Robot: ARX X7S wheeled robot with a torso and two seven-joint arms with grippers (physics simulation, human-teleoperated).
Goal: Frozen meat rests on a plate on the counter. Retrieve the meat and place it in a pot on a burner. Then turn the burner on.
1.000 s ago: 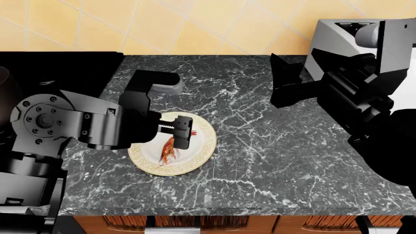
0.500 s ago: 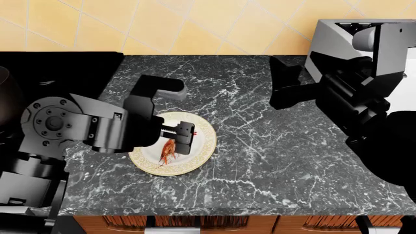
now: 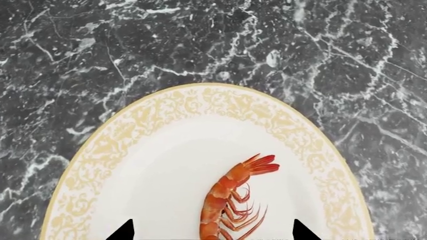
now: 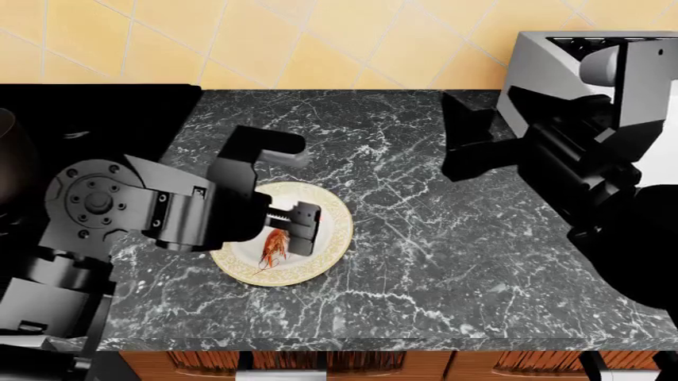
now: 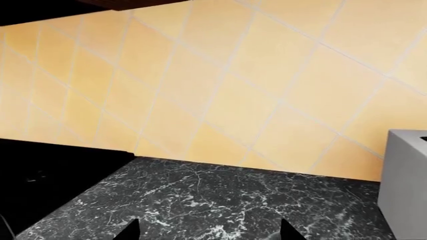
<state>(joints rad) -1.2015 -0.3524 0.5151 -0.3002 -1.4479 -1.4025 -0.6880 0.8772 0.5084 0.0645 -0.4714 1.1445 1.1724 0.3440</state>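
Toaster [image 4: 551,71] (grey), yellow wall tiles [image 5: 220,75].

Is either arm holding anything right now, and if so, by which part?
Nothing is held. The left gripper hovers open above the frozen meat on the plate; the right gripper is open and empty.

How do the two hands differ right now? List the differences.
The left hand hangs over the plate with the frozen meat lying between its spread fingertips, as the left wrist view shows; the right hand is held up off the counter, far from the plate. The left wrist view faces down at the plate; the right faces the tiled wall. Both are open and empty.
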